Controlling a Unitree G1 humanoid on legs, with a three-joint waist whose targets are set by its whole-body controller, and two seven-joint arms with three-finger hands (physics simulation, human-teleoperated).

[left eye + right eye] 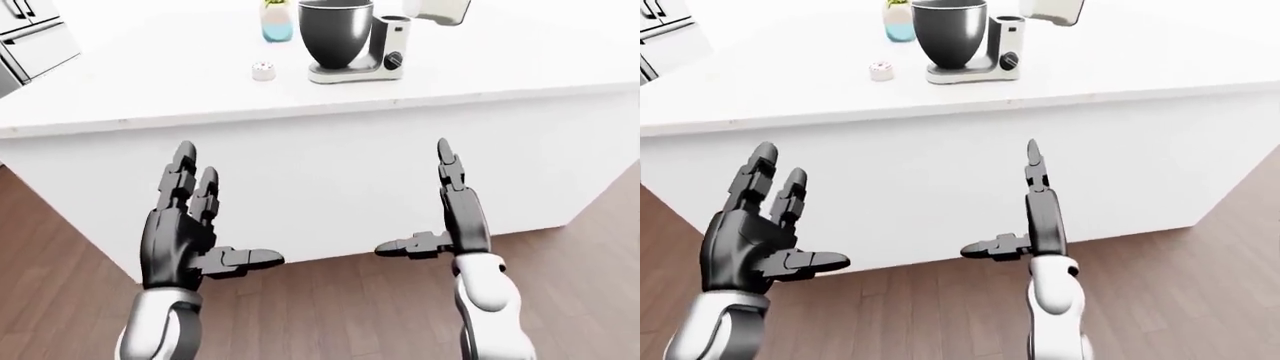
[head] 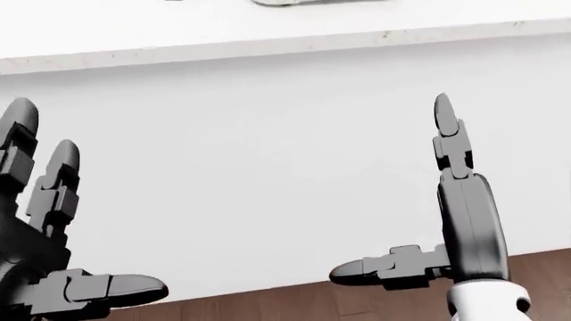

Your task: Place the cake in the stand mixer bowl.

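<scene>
A small white cake [image 1: 263,71] sits on the white counter [image 1: 150,82] at the top of the left-eye view, just left of the stand mixer [image 1: 375,45]. The mixer's dark grey bowl [image 1: 335,34] stands upright on its base, and its head is tilted up. My left hand [image 1: 205,217] is open with fingers spread, low in the view, in front of the counter's white side. My right hand [image 1: 435,210] is open too, fingers pointing up, thumb out to the left. Both hands are empty and well below the counter top.
A blue-and-green bottle [image 1: 277,21] stands behind the cake, left of the bowl. Grey drawers [image 1: 35,45] show at the top left. The counter's white side panel [image 1: 330,172] fills the middle. Dark wooden floor [image 1: 330,315] lies below.
</scene>
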